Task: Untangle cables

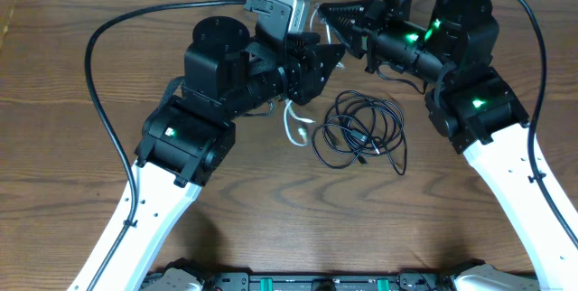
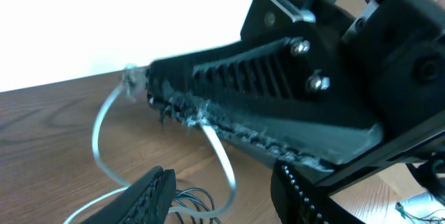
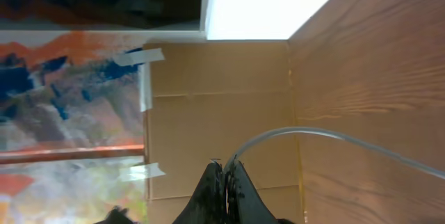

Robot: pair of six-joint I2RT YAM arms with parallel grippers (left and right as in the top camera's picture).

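Right gripper pinched shut on white cable, held up near far side of table. Left gripper has jaws apart, with a run of the white cable hanging between them, not clamped. Black cables lie coiled on table between the arms. Step, likely: second grip on white cable to untangle it. Next: close left, then part gently. Left arm hides most of the white run overhead. Plug ends visible overhead. Can't tell if it threads the coil.
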